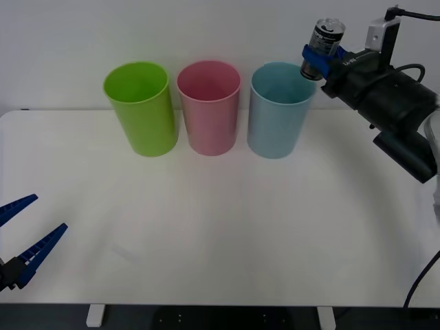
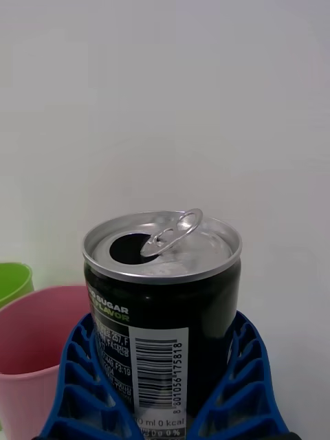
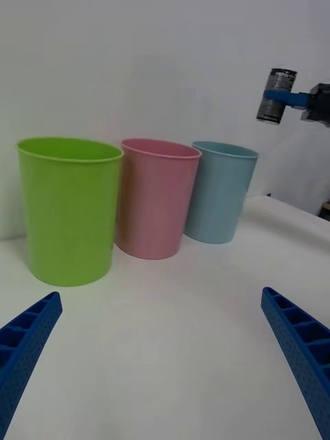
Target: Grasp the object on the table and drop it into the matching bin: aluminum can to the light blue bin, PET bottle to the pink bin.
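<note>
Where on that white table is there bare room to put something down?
The table is bare in front of the bins, from the left tool across to the right edge. It is crowded at the back: the lime green bin, pink bin and light blue bin stand close together, with the right tool holding the aluminum can above.

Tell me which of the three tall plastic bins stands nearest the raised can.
The light blue plastic bin, rightmost in the row; the right gripper holds the small metal can just beside its rim.

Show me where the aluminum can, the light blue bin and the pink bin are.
aluminum can [image 1: 324,40], front view, on its dark side wall.
light blue bin [image 1: 275,127], front view, on its outer wall.
pink bin [image 1: 210,124], front view, on its outer wall.
</note>
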Controlling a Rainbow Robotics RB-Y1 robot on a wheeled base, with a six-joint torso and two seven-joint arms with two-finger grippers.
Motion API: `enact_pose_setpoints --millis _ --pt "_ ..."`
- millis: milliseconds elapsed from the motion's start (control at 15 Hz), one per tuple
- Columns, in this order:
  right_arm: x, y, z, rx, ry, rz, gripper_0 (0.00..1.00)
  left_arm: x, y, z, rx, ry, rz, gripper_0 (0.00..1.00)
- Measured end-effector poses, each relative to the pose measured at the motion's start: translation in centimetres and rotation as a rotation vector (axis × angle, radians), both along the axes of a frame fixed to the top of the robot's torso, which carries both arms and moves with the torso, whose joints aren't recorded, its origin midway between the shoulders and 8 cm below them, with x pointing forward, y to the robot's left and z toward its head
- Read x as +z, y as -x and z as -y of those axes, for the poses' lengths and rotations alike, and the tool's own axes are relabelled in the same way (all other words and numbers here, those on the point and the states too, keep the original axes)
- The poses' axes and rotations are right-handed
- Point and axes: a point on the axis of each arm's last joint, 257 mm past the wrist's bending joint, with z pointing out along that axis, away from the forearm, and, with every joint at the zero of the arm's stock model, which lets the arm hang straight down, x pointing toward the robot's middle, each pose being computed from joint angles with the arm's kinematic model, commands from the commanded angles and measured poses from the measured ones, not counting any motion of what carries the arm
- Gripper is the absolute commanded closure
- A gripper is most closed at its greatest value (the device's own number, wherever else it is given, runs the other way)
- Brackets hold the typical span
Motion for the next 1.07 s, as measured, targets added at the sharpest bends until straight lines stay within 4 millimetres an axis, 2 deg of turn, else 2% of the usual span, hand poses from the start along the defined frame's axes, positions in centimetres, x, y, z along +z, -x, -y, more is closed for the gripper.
enact_pose_setpoints --millis 533,933,1000,1067 --pt "-0.8 -5.0 -2.5 -0.007 0.009 -0.063 1.0 0.0 0.0 0.0 0.0 0.0 0.0 0.0" --pt "-1.4 -5.7 -3.4 -0.01 0.019 -0.075 0.99 0.0 0.0 0.0 0.0 0.0 0.0 0.0" --pt "-1.4 -5.7 -3.4 -0.01 0.019 -0.075 0.9 0.0 0.0 0.0 0.0 0.0 0.0 0.0" --pt "-1.4 -5.7 -3.4 -0.01 0.019 -0.075 0.48 0.0 0.0 0.0 0.0 0.0 0.0 0.0"
